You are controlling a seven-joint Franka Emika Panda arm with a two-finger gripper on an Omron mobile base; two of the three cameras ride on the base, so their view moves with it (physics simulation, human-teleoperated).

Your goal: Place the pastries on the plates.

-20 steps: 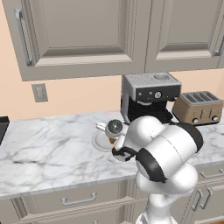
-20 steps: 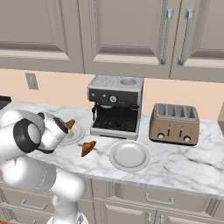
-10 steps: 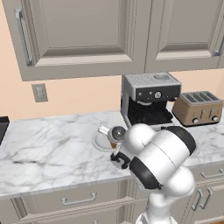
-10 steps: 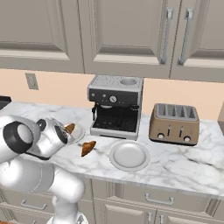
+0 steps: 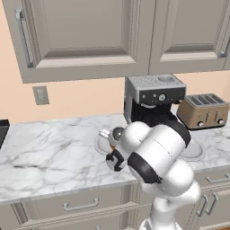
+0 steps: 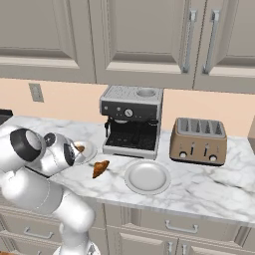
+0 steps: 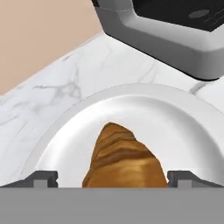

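Note:
One golden-brown pastry point(image 7: 122, 159) lies on the left plate point(image 7: 175, 122), just in front of the coffee machine. My gripper point(image 7: 113, 179) hovers low over it and is open; its fingertips point(image 7: 43, 178) stand apart on either side of the pastry, the left one with a clear gap. In the right base view this plate point(image 6: 89, 148) and its pastry point(image 6: 79, 148) peek out from behind my forearm. The other pastry point(image 6: 100, 168) lies on the marble counter, left of the second plate point(image 6: 147, 177), which holds nothing. My arm covers part of the left plate point(image 5: 99, 144) in the left base view.
A grey coffee machine point(image 6: 132, 119) stands right behind the plates, and a bronze toaster point(image 6: 198, 140) is to its right. Wall cabinets hang above. The marble counter point(image 5: 49, 148) runs on to the left, and its front edge is close below the plates.
My arm has folded lower, and its elbow has swung to the left. The pastry at the gripper has stayed over the left plate.

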